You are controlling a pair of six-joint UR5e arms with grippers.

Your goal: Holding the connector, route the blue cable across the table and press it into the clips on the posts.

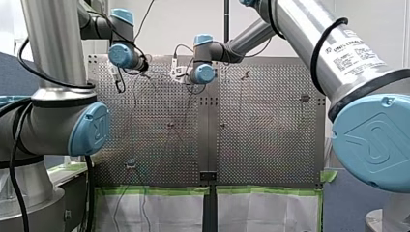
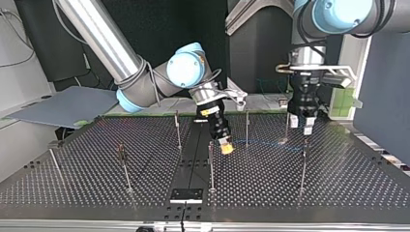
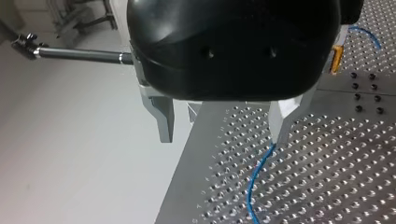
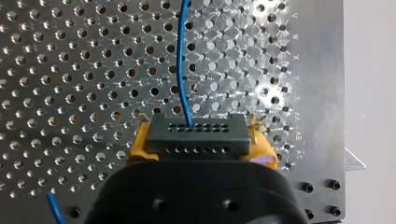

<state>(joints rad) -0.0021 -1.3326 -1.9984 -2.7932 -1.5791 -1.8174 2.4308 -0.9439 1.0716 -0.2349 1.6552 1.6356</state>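
My right gripper (image 4: 201,140), with yellow pads (image 4: 137,144), is shut on a dark block connector (image 4: 187,137). The blue cable (image 4: 181,70) leaves the connector's face and runs ahead over the perforated plate. In the top view this gripper (image 2: 225,146) hangs low near the table's middle, and the cable (image 2: 263,143) lies flat toward my left gripper (image 2: 300,124). My left gripper (image 3: 223,133) is open with nothing between its metal fingers (image 3: 282,122). One fingertip hovers just over the cable (image 3: 254,179) near the plate's edge.
Several thin posts stand on the perforated table (image 2: 338,188): one (image 2: 247,126) just behind the right gripper, one (image 2: 211,164) in front of it, others (image 2: 303,164) (image 2: 124,166) nearer the camera. A dark centre strip (image 2: 191,166) divides the plates.
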